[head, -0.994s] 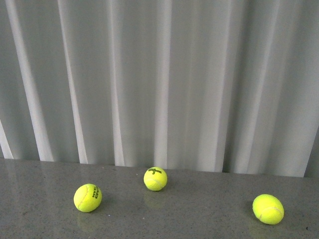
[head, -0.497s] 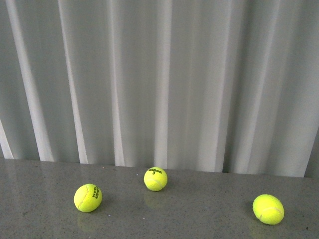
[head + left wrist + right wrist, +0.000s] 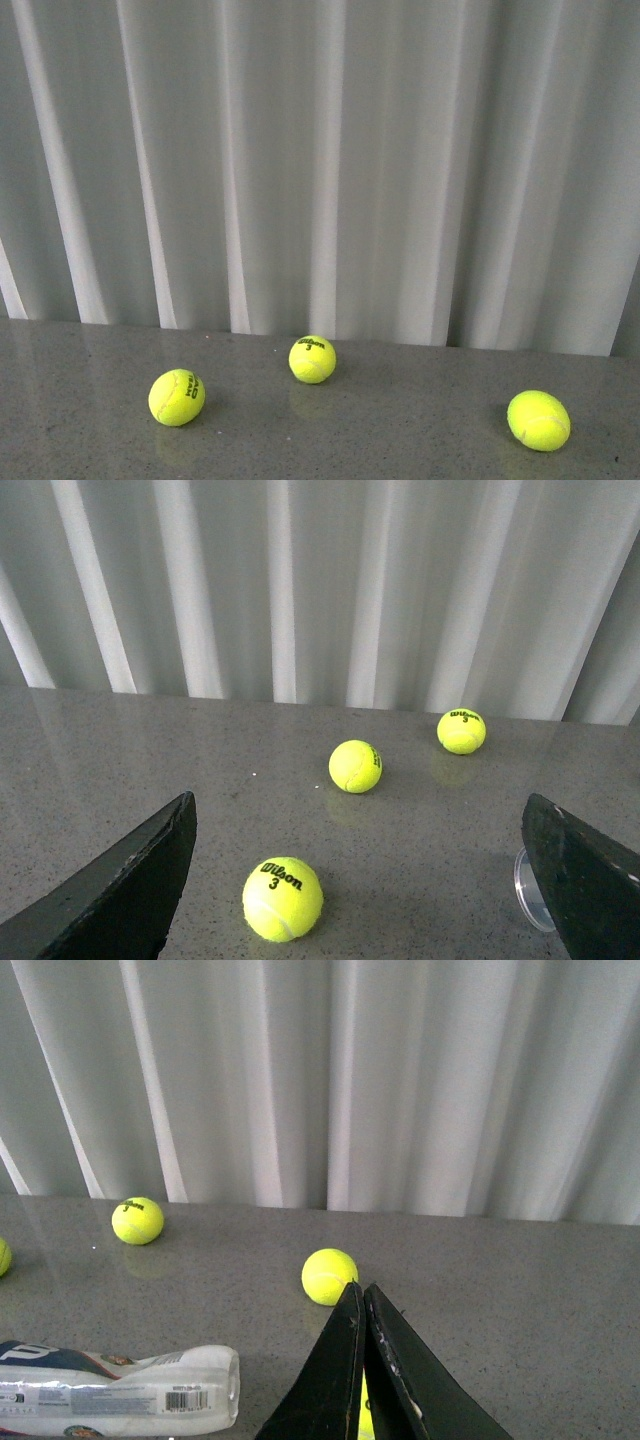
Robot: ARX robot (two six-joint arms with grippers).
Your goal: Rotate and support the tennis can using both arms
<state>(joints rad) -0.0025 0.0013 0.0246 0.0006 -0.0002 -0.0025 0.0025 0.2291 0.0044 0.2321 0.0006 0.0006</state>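
Note:
The tennis can [image 3: 120, 1390] lies on its side on the grey table in the right wrist view, a clear tube with a white label and barcode. My right gripper [image 3: 360, 1288] is shut with nothing in it, its tips apart from the can's end and just short of a yellow tennis ball [image 3: 329, 1276]. My left gripper [image 3: 355, 880] is open wide, with a Wilson ball [image 3: 283, 898] on the table between its black fingers [image 3: 130, 890]. A clear round plastic edge [image 3: 528, 890] peeks from behind the other finger. The front view shows neither the can nor the arms.
Three yellow balls rest on the grey table [image 3: 400, 440] in the front view: one at the left [image 3: 176, 397], one in the middle [image 3: 312, 359], one at the right [image 3: 538, 419]. A white pleated curtain [image 3: 320, 160] closes off the table's far edge.

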